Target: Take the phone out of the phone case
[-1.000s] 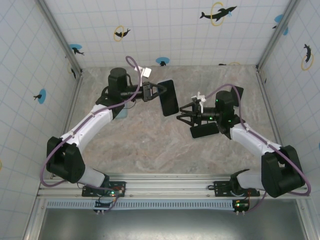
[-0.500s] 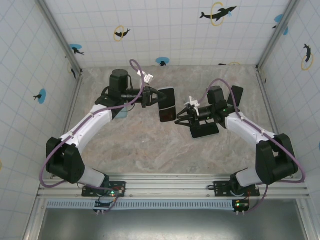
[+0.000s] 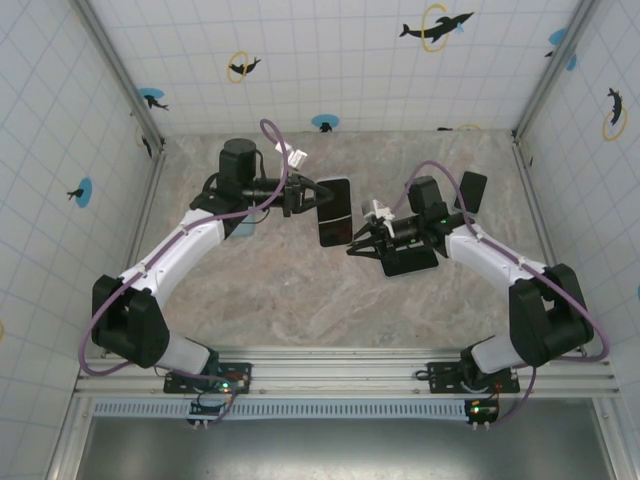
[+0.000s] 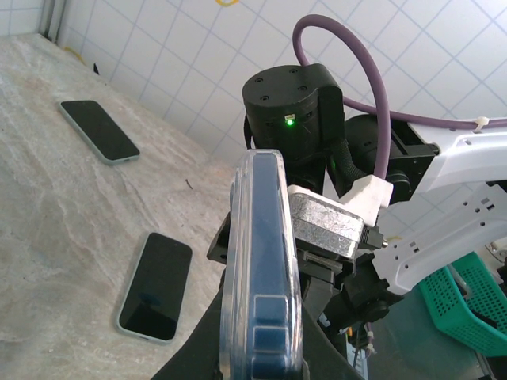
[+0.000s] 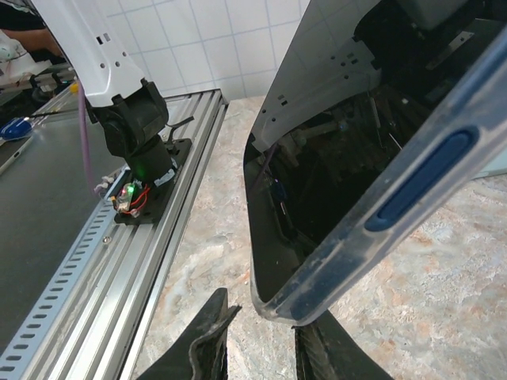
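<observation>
The phone in its clear, blue-edged case (image 3: 335, 210) hangs above the table's middle, with my left gripper (image 3: 320, 195) shut on its upper part. In the left wrist view the cased phone (image 4: 261, 261) stands edge-on between my fingers, the left gripper (image 4: 261, 352) clamping both faces. My right gripper (image 3: 357, 245) is at the phone's lower corner. In the right wrist view that corner of the cased phone (image 5: 317, 261) sits in the gap of my open right gripper (image 5: 265, 348), near the right finger (image 5: 333, 352) and apart from the left finger (image 5: 207, 340).
Two other dark phones lie on the marble table: one (image 3: 410, 260) under my right arm, one (image 3: 470, 190) at the back right. A teal basket (image 4: 475, 317) stands beyond the table. The aluminium rail (image 5: 119, 261) runs along the near edge.
My right gripper has moved left and reached the phone's lower corner. The left gripper brought the phone slightly down and toward the centre, then held still.
</observation>
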Robot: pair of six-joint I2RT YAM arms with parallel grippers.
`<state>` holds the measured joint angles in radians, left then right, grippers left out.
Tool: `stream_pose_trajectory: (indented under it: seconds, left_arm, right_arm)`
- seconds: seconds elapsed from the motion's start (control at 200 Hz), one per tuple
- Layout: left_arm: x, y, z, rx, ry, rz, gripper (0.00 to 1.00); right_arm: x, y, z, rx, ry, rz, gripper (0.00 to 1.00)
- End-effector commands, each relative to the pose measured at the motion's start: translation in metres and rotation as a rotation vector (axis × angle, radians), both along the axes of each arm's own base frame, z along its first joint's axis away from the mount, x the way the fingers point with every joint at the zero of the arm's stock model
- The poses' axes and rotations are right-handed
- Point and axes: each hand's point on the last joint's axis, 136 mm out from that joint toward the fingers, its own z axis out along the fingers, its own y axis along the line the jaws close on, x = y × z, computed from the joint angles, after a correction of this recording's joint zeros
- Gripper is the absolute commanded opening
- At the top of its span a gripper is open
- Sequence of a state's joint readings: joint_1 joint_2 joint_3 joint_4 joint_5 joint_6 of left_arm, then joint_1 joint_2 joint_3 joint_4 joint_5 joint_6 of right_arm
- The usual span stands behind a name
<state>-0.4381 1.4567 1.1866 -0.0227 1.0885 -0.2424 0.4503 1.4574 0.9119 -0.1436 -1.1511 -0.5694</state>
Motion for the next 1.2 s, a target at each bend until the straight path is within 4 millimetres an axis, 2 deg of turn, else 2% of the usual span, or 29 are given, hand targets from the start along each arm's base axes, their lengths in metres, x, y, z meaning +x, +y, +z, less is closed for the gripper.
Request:
stream_pose_trajectory:
  seconds: [0.0,0.335,0.681,0.816,0.911,1.106,1.196]
  left_arm:
    - [-0.007,0.002,0.028,-0.043,-0.087,-0.025,0.00]
    - [-0.006,0.001,0.025,-0.041,-0.070,-0.033,0.00]
    - [-0.006,0.001,0.022,-0.030,-0.051,-0.035,0.00]
    - [-0.009,0.001,0.023,-0.035,-0.026,-0.046,0.00]
    - [-0.011,0.001,0.020,-0.034,-0.001,-0.055,0.00]
    - [-0.019,0.003,0.021,-0.037,0.102,-0.067,0.00]
    - [-0.023,0.005,0.019,-0.031,0.119,-0.069,0.00]
  right_arm:
    - [0.004,0.008,0.021,0.056,-0.034,0.030,0.27]
    - [0.008,0.012,0.021,0.056,-0.003,0.029,0.23]
    - [0.007,0.013,0.014,0.030,0.009,0.050,0.12]
    - [0.010,0.015,0.017,0.023,-0.029,0.033,0.09]
    - [0.015,0.017,0.019,0.005,-0.087,0.002,0.07]
    - [0.033,0.014,0.006,-0.100,-0.211,-0.102,0.05]
    - [0.044,0.013,0.012,-0.100,-0.271,-0.164,0.04]
